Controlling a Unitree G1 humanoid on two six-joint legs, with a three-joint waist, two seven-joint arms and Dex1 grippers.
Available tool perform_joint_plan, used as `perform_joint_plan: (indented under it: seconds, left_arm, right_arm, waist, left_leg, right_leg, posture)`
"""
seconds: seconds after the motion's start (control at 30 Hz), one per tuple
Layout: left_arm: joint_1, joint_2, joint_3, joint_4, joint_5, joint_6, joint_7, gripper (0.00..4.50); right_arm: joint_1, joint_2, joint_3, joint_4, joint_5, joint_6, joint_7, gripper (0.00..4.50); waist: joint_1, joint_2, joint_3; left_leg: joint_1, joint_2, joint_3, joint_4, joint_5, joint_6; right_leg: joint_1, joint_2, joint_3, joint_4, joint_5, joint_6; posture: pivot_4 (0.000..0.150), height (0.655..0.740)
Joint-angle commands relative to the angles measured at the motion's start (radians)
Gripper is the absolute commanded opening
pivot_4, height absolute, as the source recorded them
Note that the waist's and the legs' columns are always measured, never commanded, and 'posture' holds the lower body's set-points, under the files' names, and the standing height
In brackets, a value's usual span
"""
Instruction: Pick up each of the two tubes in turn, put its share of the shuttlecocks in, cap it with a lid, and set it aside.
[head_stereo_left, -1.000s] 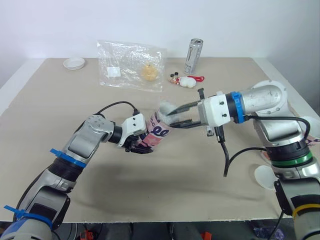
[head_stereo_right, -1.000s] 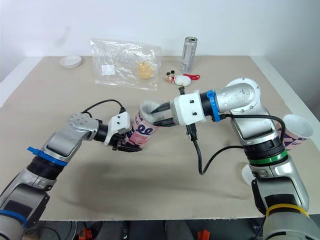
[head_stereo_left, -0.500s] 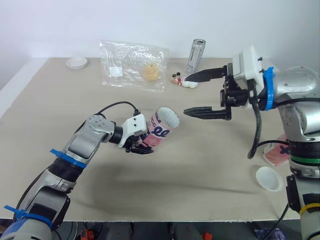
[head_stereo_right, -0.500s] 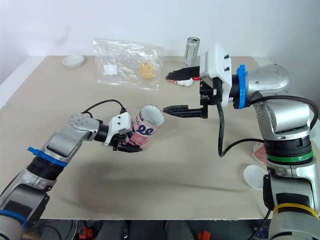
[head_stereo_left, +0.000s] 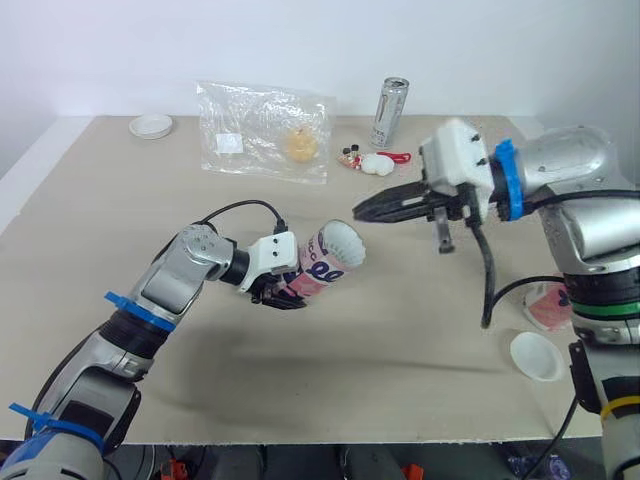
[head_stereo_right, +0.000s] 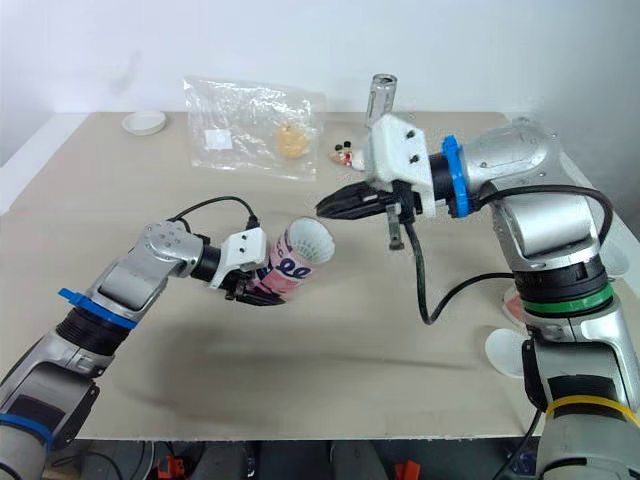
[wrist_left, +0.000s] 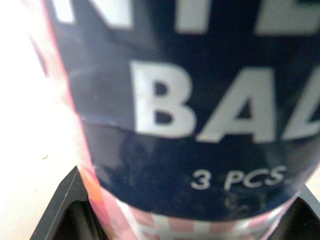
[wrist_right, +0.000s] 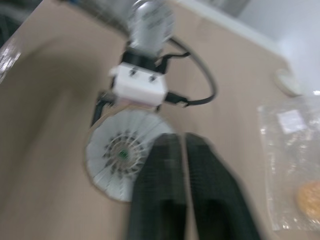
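Your worktop (head_stereo_left: 420, 300) presented a smooth, matt beige face. The tube (wrist_left: 200, 100) carried a glossy printed wrap. The shuttlecock (wrist_right: 122, 152) in its mouth showed white, ribbed feather vanes. Your bag (head_stereo_left: 262, 130) was clear, crinkled, shiny plastic; the can (head_stereo_left: 388, 112) bare metal; the lid (head_stereo_left: 536, 356) smooth white plastic. The right end effector (wrist_right: 183, 140) was matt black, its pads (wrist_right: 165, 170) finely ribbed.
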Motion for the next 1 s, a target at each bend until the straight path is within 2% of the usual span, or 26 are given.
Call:
perform_joint_plan:
  seconds: [0.03,0.5,0.57,0.8,1.0]
  left_arm:
    - [-0.025,0.000,0.003,-0.011,-0.002,0.000,-0.012,2.90]
    - [-0.034,-0.042,0.020,-0.027,-0.030,0.042,-0.025,2.90]
    - [-0.032,-0.042,0.022,-0.029,-0.030,0.046,-0.023,2.90]
    - [-0.016,-0.044,0.026,-0.048,-0.036,0.061,-0.012,2.90]
    - [0.005,-0.048,0.033,-0.050,-0.043,0.055,0.005,2.90]
  right_arm:
    - [-0.042,0.011,0.038,0.009,-0.040,-0.041,0.048,0.03]
    - [-0.184,0.207,0.271,0.321,-0.269,-0.316,0.184,0.03]
    - [-0.189,0.220,0.295,0.339,-0.266,-0.331,0.188,0.03]
    - [-0.209,0.237,0.329,0.366,-0.243,-0.357,0.188,0.03]
    - [-0.215,0.190,0.256,0.303,-0.098,-0.228,0.188,0.03]
  waist:
    - [0.001,0.000,0.000]
    - [-0.001,0.000,0.000]
    - [0.000,0.000,0.000]
    - [0.000,0.000,0.000]
    - [0.000,0.000,0.000]
  left_leg:
    - [0.000,0.000,0.000,0.000,0.000,0.000]
    - [0.000,0.000,0.000,0.000,0.000,0.000]
    - [0.000,0.000,-0.001,0.000,0.000,0.000]
    - [0.002,0.000,-0.003,0.000,0.000,0.000]
    - [0.002,0.000,-0.004,0.001,0.000,-0.001]
  right_leg:
    - [0.000,0.000,0.000,0.000,0.000,0.000]
    - [0.000,0.000,-0.001,0.002,0.000,-0.003]
    - [-0.001,0.000,-0.001,0.004,0.001,-0.008]
    - [-0.001,0.001,-0.003,0.010,-0.001,-0.010]
    - [0.000,0.001,-0.003,0.011,-0.004,-0.007]
  posture:
    - [0.150,0.7400]
    - [0.150,0.7400]
    - [0.150,0.7400]
    - [0.150,0.7400]
    - [0.150,0.7400]
